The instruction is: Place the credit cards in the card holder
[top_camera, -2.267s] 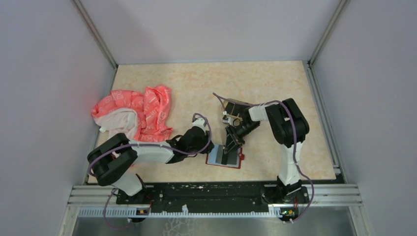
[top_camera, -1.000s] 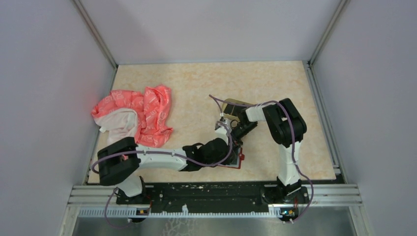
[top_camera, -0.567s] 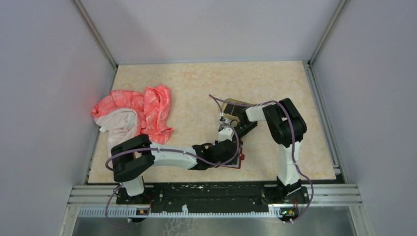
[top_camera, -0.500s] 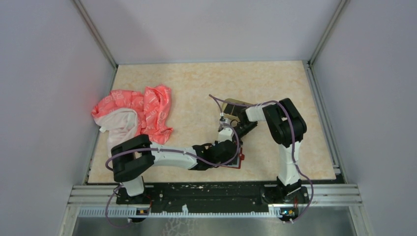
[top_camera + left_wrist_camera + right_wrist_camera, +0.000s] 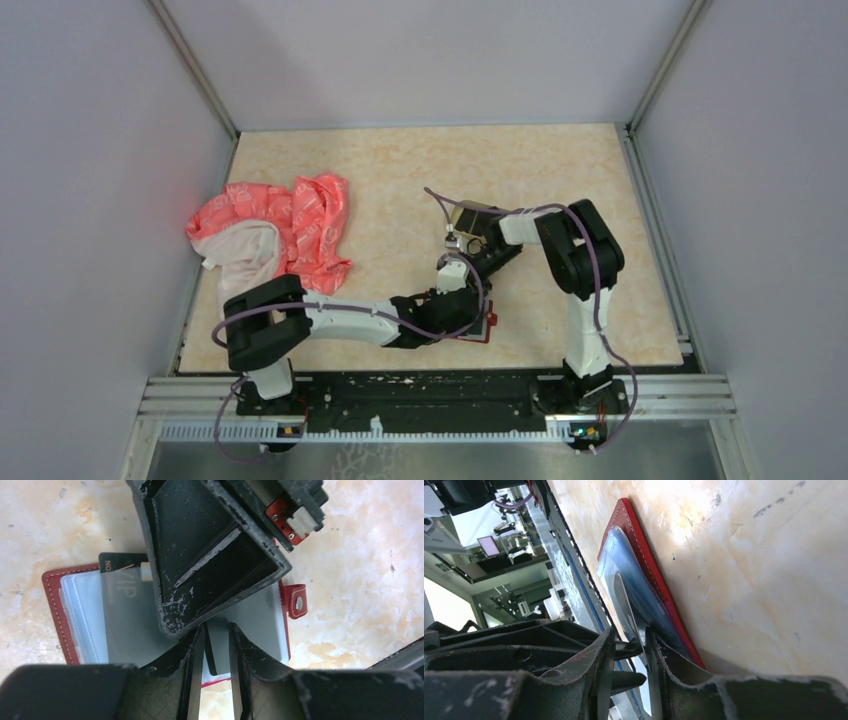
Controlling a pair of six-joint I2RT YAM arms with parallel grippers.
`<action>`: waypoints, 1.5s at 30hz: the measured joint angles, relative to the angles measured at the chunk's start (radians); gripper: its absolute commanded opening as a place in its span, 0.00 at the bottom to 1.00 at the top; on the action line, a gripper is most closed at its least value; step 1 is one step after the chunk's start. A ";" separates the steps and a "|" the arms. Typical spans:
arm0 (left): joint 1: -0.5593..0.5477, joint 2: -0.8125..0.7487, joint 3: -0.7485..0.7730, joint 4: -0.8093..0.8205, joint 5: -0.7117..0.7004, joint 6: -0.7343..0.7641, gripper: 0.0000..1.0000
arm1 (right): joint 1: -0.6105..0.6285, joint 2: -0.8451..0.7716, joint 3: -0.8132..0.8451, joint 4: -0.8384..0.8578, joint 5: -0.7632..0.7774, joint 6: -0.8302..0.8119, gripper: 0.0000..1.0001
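Red card holder (image 5: 52, 615) lies open, lower centre. Left gripper (image 5: 216, 630) has slid over it, fingers nearly together, grasp unclear; right gripper (image 5: 633, 639) pinches a credit card (image 5: 626, 605), insertion likely next.

Left pincer (image 5: 216, 631) has reached over the card holder (image 5: 54, 611).

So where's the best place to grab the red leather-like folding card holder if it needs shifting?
Probably the snap-button tab. The red leather-like card holder lies open and flat on the beige table; only the tab juts past its side. Come in low from that side.
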 measured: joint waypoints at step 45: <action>0.192 -0.539 -0.494 0.225 0.146 0.167 0.37 | 0.052 -0.046 0.041 -0.051 0.129 -0.114 0.23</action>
